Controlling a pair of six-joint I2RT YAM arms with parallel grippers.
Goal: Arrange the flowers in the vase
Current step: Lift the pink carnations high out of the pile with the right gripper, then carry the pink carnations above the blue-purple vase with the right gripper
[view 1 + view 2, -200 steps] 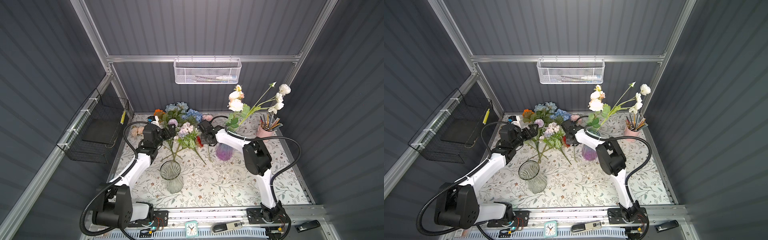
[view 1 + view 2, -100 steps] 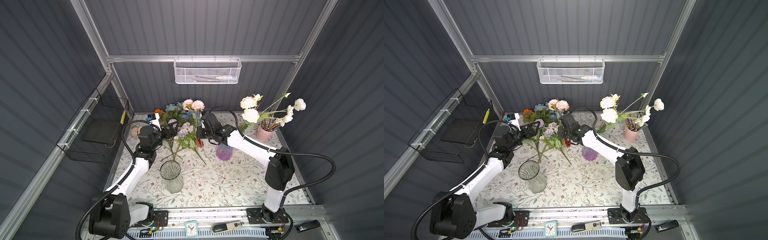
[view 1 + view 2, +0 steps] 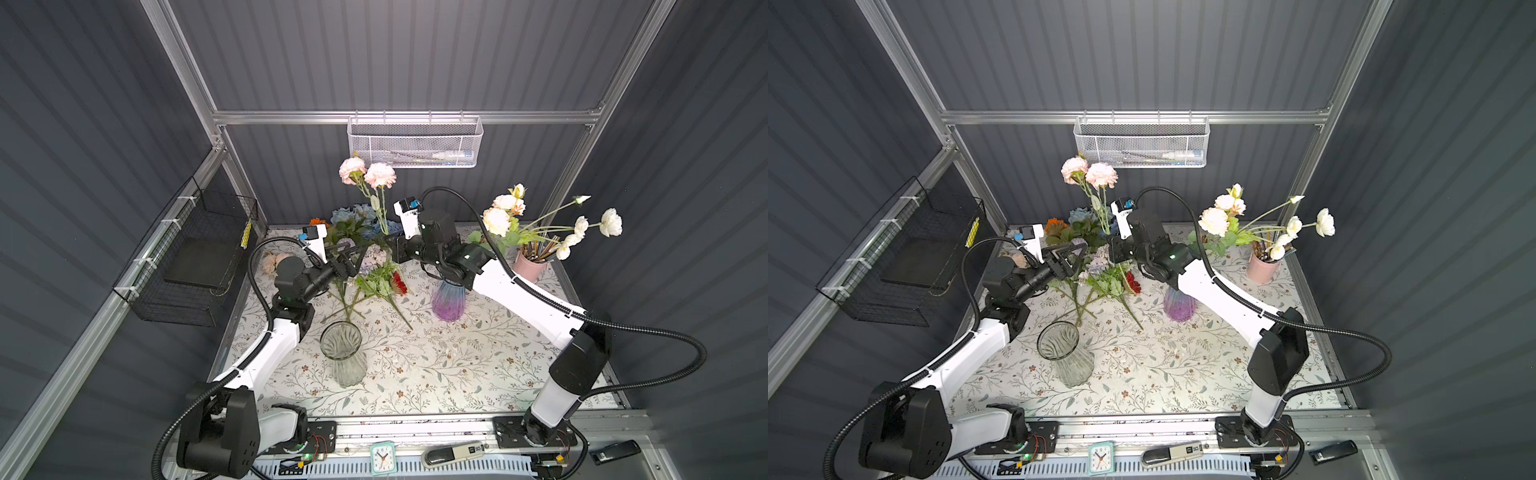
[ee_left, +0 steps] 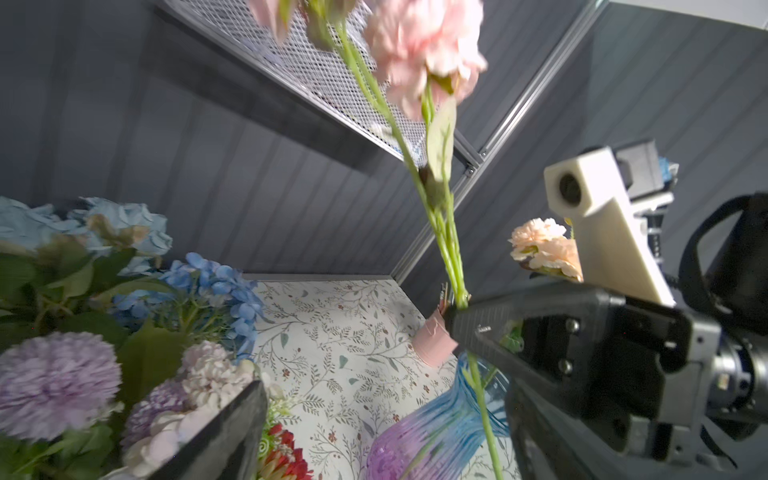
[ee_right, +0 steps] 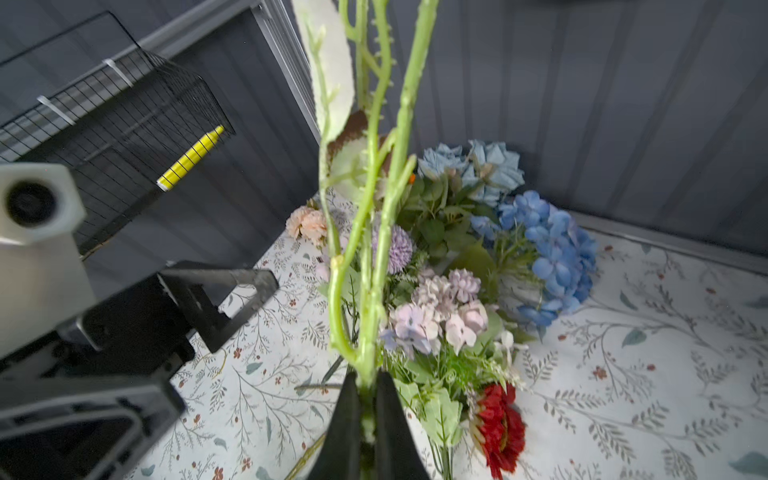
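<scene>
Right end effector [image 5: 365, 395] is pinched shut on the pink-bloomed stem [image 3: 376, 203], low on its length. It holds the stem near upright above the back of the bench [image 3: 436, 365], with both blooms carried high. Left end effector [image 3: 1077, 257] has its jaws spread wide and empty, just beside that stem and over the heap of loose flowers [image 3: 370, 257] lying at the back. The clear glass vase [image 3: 349, 370] stands empty nearer the front, well apart from the held stem. Judgement: the stem looks light and springy, thin and smooth apart from small nubs, and top-heavy with its blooms, so it could swivel in a narrow pinch. The petals look soft and best left untouched. A hold around mid-stem, on bare green below the leaf, would steady the blooms and leave the tail free to enter the vase mouth. The vase looks likely to tip if a stem levers on its rim.
</scene>
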